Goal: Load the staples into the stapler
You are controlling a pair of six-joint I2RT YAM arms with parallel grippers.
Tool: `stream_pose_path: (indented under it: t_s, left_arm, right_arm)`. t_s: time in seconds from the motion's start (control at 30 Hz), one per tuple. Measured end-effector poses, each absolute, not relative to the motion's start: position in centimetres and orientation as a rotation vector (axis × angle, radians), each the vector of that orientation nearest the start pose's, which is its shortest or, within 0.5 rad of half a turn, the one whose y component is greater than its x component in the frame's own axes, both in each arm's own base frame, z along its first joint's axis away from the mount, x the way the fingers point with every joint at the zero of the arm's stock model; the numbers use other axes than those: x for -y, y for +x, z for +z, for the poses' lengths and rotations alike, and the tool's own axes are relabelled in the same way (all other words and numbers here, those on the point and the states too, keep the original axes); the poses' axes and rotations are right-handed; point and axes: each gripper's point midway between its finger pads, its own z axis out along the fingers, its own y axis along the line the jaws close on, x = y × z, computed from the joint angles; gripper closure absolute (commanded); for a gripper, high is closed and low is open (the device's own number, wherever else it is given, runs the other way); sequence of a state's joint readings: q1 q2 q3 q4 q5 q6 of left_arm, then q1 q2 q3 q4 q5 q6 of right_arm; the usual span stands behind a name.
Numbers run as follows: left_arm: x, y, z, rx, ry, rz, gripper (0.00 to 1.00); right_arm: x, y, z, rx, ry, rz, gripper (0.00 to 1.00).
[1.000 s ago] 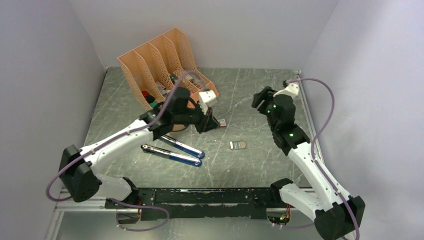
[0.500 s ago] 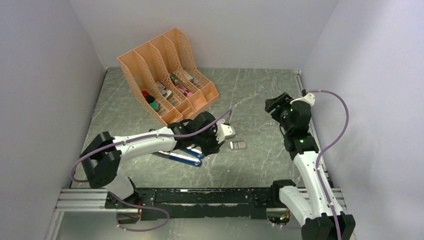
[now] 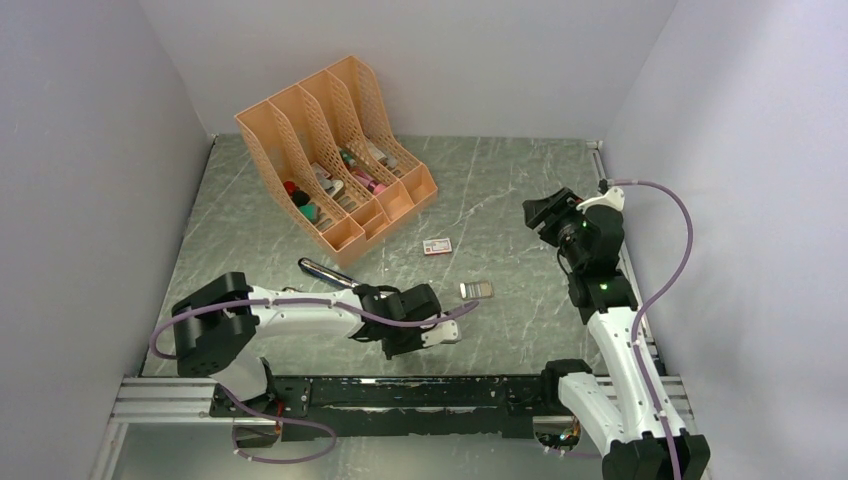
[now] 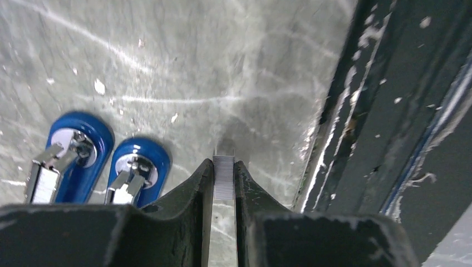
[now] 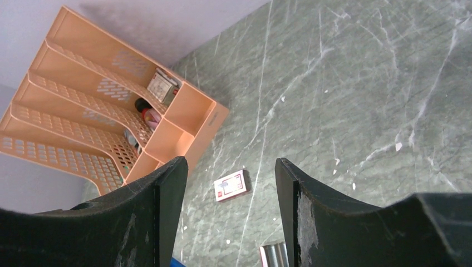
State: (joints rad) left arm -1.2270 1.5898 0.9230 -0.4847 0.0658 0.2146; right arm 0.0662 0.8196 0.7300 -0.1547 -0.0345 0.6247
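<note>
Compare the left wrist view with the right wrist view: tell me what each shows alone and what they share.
Left wrist only: the left pincer shut on a thin staple strip, the blue ends of two staplers, the black rail at the table edge. Right wrist only: the open right pincer, the orange file organizer, the white-and-red box, a silvery staple block at the bottom edge. Both: the grey marbled tabletop. A blue sliver at the right view's bottom edge may be a stapler.
</note>
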Motion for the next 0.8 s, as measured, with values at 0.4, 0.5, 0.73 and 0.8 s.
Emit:
stream_pose_path:
  t_s: [0.4,0.5,0.73,0.8]
  left_arm:
    - [28.2,11.6,2.0,-2.094,1.854,-0.227,0.83]
    - [27.9,11.6,1.8,-2.096,1.855,-0.213,0.79]
    - [27.4,11.5,1.4,-2.106,1.864,-0.201,0.69]
    - [27.4,11.4,1.4,-2.106,1.866,-0.202,0.67]
  right_arm:
    - [-6.1,31.7,24.5,-1.803,0.448,0.568,0.36]
    - [-6.4,31.6,24.6,-1.806,0.434,0.578,0.35]
    - [-6.9,31.5,25.5,-1.781,0.385,0.607,0.35]
    - [-7.0,31.5,25.7,-1.774,0.375,0.611,0.35]
